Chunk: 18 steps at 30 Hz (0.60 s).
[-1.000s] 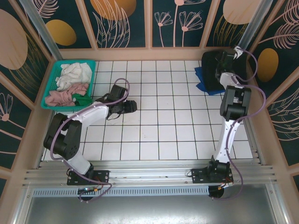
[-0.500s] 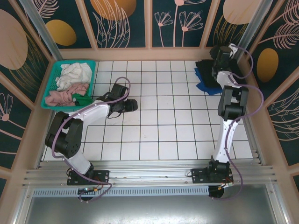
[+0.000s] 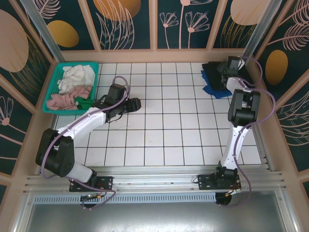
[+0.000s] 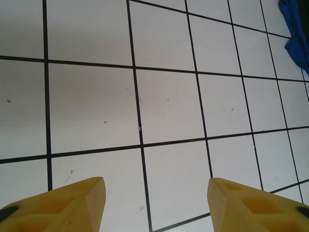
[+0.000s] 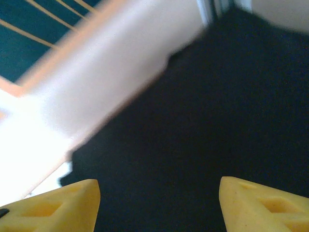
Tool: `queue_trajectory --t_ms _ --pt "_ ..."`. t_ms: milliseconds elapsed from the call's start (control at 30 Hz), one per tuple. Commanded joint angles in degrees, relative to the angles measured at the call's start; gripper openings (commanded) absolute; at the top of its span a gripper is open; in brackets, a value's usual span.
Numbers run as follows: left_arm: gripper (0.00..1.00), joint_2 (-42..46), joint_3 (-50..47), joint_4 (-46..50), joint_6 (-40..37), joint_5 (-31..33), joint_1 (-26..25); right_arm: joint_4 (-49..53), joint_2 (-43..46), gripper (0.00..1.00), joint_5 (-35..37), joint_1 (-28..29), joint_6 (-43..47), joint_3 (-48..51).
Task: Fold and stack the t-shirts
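we see our right gripper (image 5: 157, 186) with jaws spread wide, black t-shirt (image 5: 203, 121) just ahead between them in the far right corner, seemingly atop the royal-blue t-shirt (image 3: 208, 87), left gripper (image 4: 157, 182) also parted over tiled table (image 4: 169, 87)

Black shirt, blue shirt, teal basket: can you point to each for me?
black t-shirt (image 3: 212, 72), top external view, its left part.
blue t-shirt (image 3: 209, 90), top external view, the near-left edge showing beside the black one.
teal basket (image 3: 52, 89), top external view, its left wall.
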State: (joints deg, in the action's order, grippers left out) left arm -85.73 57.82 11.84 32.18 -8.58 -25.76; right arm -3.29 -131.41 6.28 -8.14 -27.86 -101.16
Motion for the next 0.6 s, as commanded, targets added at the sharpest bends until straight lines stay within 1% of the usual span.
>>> queue_trajectory --t_ms 0,67,200,333,400,500,567 --pt "0.58 1.79 -1.76 -1.49 1.46 -0.46 0.50 14.09 -6.64 0.65 -5.14 -0.94 -4.44 -7.69" --pt "0.58 2.53 -2.81 -0.74 1.53 0.25 0.53 17.50 -7.76 0.62 -7.79 -0.90 -5.81 -8.11" --pt "0.58 4.13 -4.34 0.36 1.31 1.12 0.54 14.57 -3.98 0.61 -8.61 0.13 -7.99 0.61" --pt "0.59 5.37 -4.30 1.69 0.73 2.65 0.52 17.00 -2.72 0.61 -6.63 2.18 -9.58 1.93" --pt "0.59 5.90 -4.28 2.00 0.51 3.44 0.53 18.32 -2.63 0.61 -5.67 3.31 -11.82 2.02" --pt "0.59 6.19 -4.05 2.23 0.44 3.83 0.48 19.91 -3.08 0.63 0.89 5.19 -14.43 0.72" --pt "0.60 6.15 -3.86 2.27 0.34 3.66 0.51 21.46 -3.93 0.64 0.12 5.02 -15.50 -1.43"
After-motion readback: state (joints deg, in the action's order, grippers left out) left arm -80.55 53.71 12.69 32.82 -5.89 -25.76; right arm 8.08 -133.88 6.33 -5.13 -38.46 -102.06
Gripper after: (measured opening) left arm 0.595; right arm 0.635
